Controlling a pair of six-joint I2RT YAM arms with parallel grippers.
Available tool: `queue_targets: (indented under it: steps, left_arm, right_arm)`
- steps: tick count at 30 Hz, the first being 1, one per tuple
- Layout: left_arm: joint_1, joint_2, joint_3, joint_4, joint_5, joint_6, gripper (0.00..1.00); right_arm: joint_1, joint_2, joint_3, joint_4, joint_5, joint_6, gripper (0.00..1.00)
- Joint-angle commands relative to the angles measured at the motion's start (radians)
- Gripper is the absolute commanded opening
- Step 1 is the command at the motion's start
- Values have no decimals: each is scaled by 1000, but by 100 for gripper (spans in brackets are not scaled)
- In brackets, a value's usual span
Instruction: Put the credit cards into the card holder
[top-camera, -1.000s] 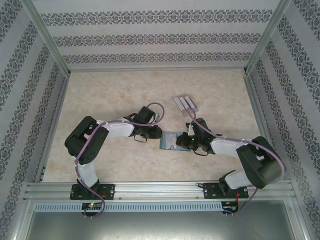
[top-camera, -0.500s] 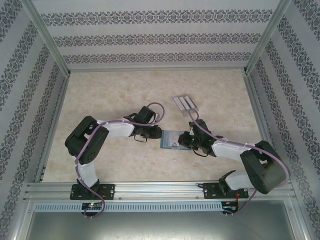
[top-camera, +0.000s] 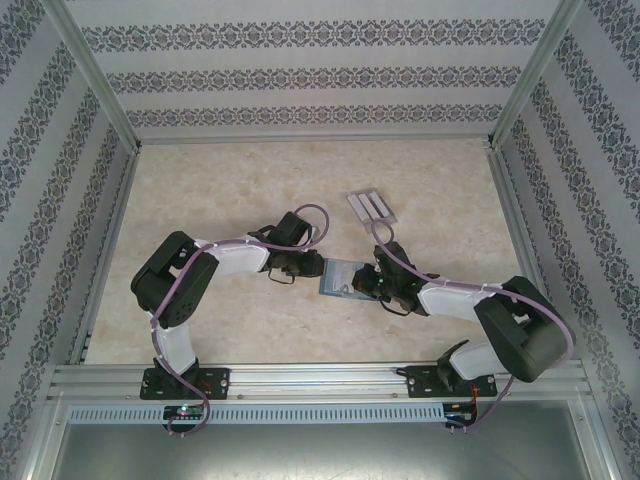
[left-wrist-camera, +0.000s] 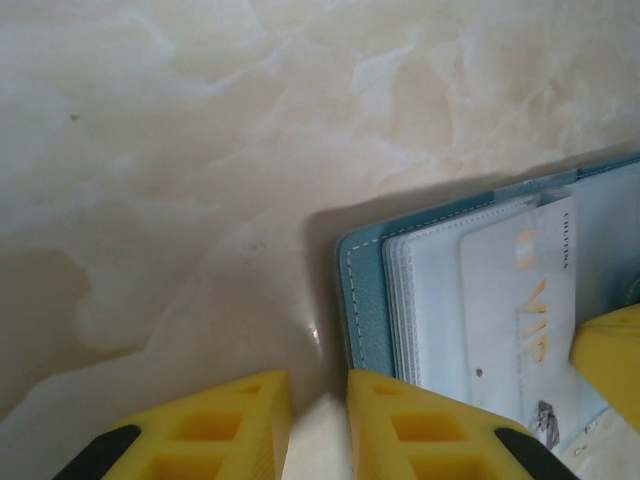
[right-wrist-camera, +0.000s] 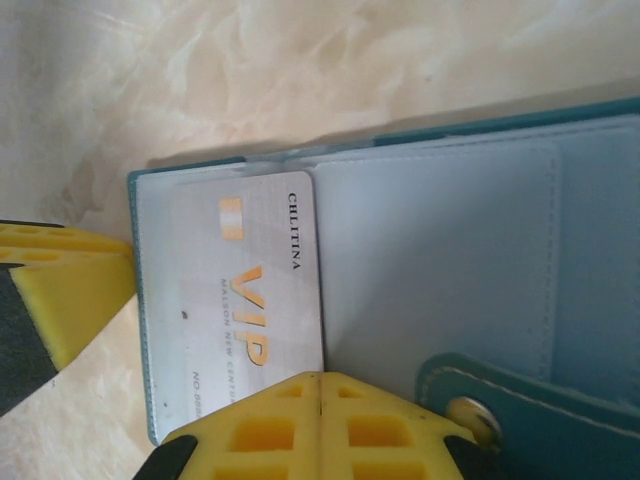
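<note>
1. You had the holder (top-camera: 342, 278) lying open on the tabletop (top-camera: 230, 190), near the middle, between your two claws
2. Your left claw (left-wrist-camera: 318, 385) sat at the holder's left end with its jaws a narrow gap apart. You could see bare tabletop in that gap and nothing gripped, and one finger (left-wrist-camera: 420, 425) covered the holder's near corner
3. Your right claw (right-wrist-camera: 320, 385) was closed tight, its two fingers pressed together, with the tips right at the near edge of one card (right-wrist-camera: 250, 290). You could not tell whether that edge was pinched between them
4. That card, pale with gold "VIP" lettering, lay flat on the holder's inner face, at the end nearest your left claw. It rested over the stack of clear sleeves, and you could not tell whether it was inside a sleeve or only on top
5. The holder's teal snap tab (right-wrist-camera: 530, 410), with its metal stud, lay on the inner face just beside your right claw
6. A grey rack with three pale strips, perhaps cards (top-camera: 372, 207), lay on the tabletop beyond the holder, clear of it and of both claws
</note>
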Motion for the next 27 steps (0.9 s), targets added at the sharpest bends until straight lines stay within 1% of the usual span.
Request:
queue_targets:
  steps: [1, 4, 7, 11, 13, 15, 17, 19, 22, 24, 25, 27]
  left_arm:
    - [-6, 62, -1, 8, 8, -15, 24]
    - [-6, 57, -11, 14, -7, -18, 24]
    - [-6, 60, 1, 4, 8, -16, 24]
    - [-6, 52, -10, 4, -18, -17, 24]
    - [-5, 52, -1, -11, -21, -13, 24]
    - [-5, 34, -17, 15, -17, -18, 22]
    - [-5, 7, -45, 41, -50, -22, 23]
    - [-4, -11, -48, 27, -90, -17, 24]
    - [-4, -37, -63, 32, -109, -16, 25]
    - [-4, -46, -73, 37, -131, -17, 26]
    - [-3, -44, -70, 33, -137, -15, 26]
    - [-3, -38, -61, 24, -124, -14, 26]
  right_arm:
    - [35, 26, 37, 34, 43, 21, 0]
    - [46, 53, 64, 31, 19, 30, 0]
    - [67, 87, 88, 25, 14, 7, 0]
    - [72, 110, 94, 25, -12, 12, 9]
    - [76, 84, 89, -4, 16, -11, 18]
    - [71, 54, 92, -51, 41, -37, 20]
    - [66, 13, 91, -90, 49, -43, 22]
    - [69, -34, 83, -124, 72, -55, 29]
    - [70, -81, 77, -187, 104, -75, 34]
    - [71, -112, 70, -224, 111, -70, 40]
    - [73, -131, 62, -233, 114, -68, 43]
    - [77, -168, 40, -249, 139, -67, 46]
